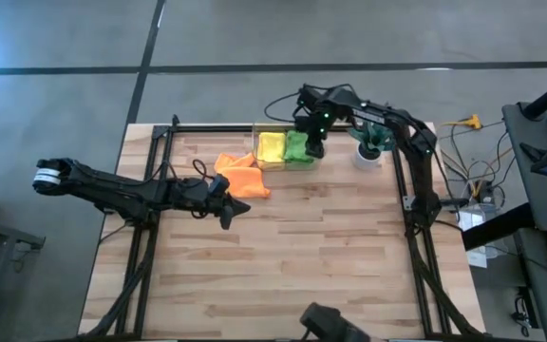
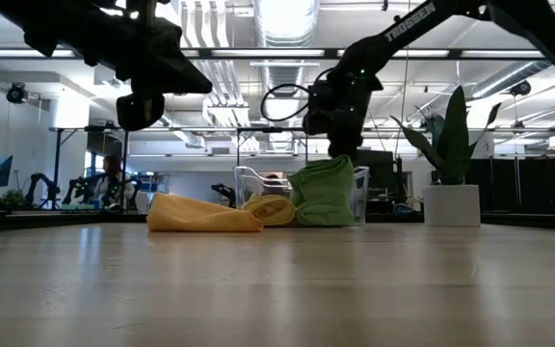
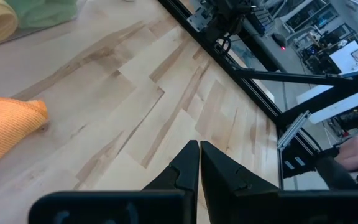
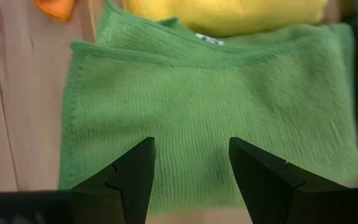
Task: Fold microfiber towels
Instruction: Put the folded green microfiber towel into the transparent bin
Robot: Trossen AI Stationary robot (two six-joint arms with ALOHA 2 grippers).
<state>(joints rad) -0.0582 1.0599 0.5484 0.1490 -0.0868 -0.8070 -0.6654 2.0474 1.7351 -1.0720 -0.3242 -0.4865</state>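
My right gripper [image 4: 190, 177] hovers with fingers spread just above the folded green towel [image 4: 210, 112], beside the yellow towel [image 4: 229, 14]. My left gripper [image 3: 199, 163] is pinched closed, empty, near the orange towel [image 3: 5, 127].

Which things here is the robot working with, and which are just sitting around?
For the job:
- orange towel
- yellow towel
- green towel, under the open right gripper
- clear plastic bin
- left gripper, shut, holding nothing

Just sitting there:
- potted plant

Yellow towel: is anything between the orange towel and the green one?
Yes. In the high view the folded yellow towel lies between the orange towel and the green towel, beside the green one.
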